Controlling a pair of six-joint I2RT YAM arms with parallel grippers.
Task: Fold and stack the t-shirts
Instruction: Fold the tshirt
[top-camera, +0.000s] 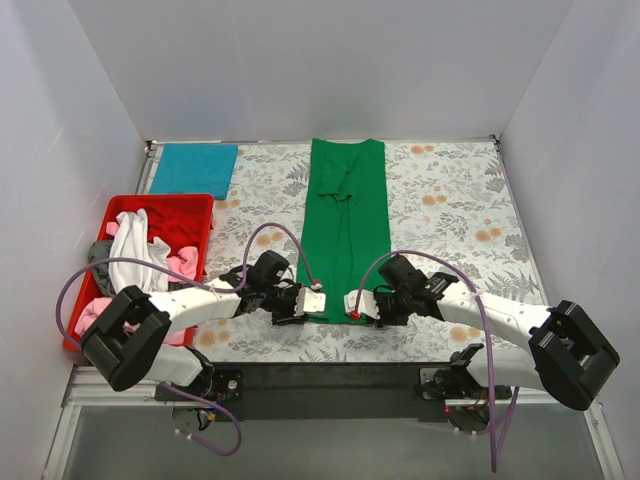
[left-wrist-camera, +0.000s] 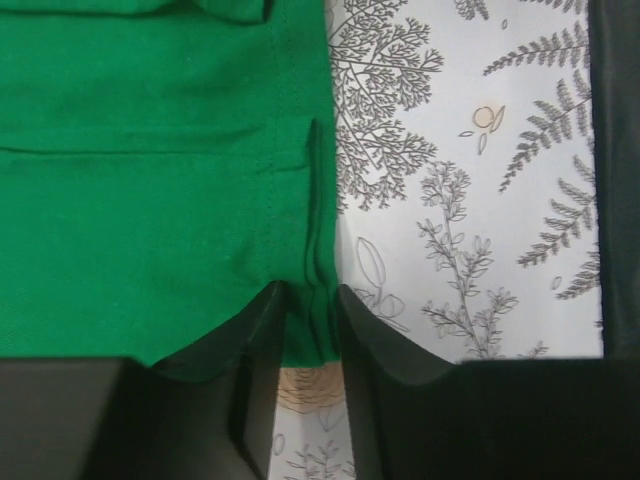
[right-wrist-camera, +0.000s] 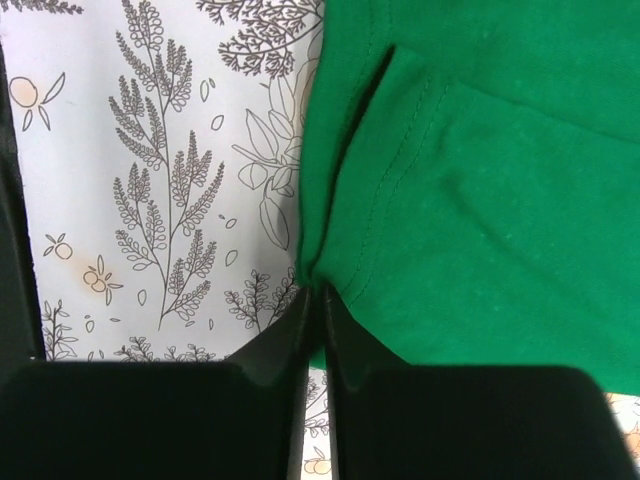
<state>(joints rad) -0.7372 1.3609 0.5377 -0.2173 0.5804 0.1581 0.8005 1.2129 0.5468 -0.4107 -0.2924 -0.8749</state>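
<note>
Green shirt (top-camera: 347, 225): soft matte knit with stitched hems, folded into a long narrow strip at mid-bench (top-camera: 450, 230). Its long axis runs near to far, sleeve folds toward the far end, hem end toward the arms.
Left fingers (top-camera: 311, 302): black, wedge-shaped, closing on the strip's near left hem corner, cloth between them but not yet pinched.
Right fingers (top-camera: 354, 304): closed tight on the near right corner.
Teal shirt (top-camera: 195, 168): flat folded rectangle at the far left corner of the bench, which is covered in grey floral print.
Red plastic tray (top-camera: 205, 203), left side: a rumpled white shirt (top-camera: 130, 240) and pink shirts (top-camera: 185, 262) heaped inside, a dark grey shirt (top-camera: 100, 252) at its left edge.
</note>
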